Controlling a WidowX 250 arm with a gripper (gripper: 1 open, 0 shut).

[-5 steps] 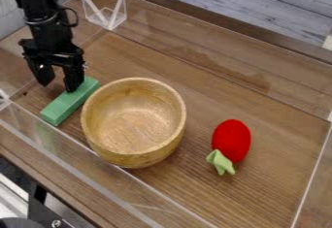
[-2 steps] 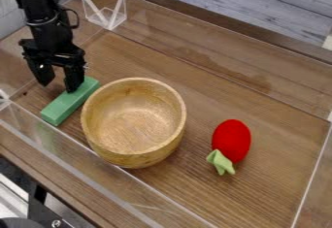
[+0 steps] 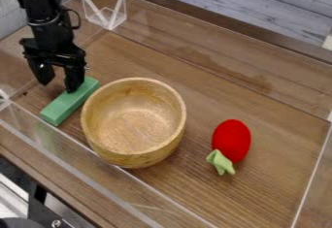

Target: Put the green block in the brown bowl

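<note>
The green block (image 3: 65,104) lies flat on the wooden table just left of the brown bowl (image 3: 134,121), its long side running diagonally. My black gripper (image 3: 60,80) points straight down over the block's far end, open, with the right finger over the block and the left finger off to its left. Nothing is held. The bowl stands upright and has nothing in it.
A red strawberry-like toy (image 3: 230,142) with a small green stem lies right of the bowl. Clear plastic walls (image 3: 46,145) ring the table, with a low one along the near-left edge close to the block. A clear folded piece (image 3: 109,15) stands at the back.
</note>
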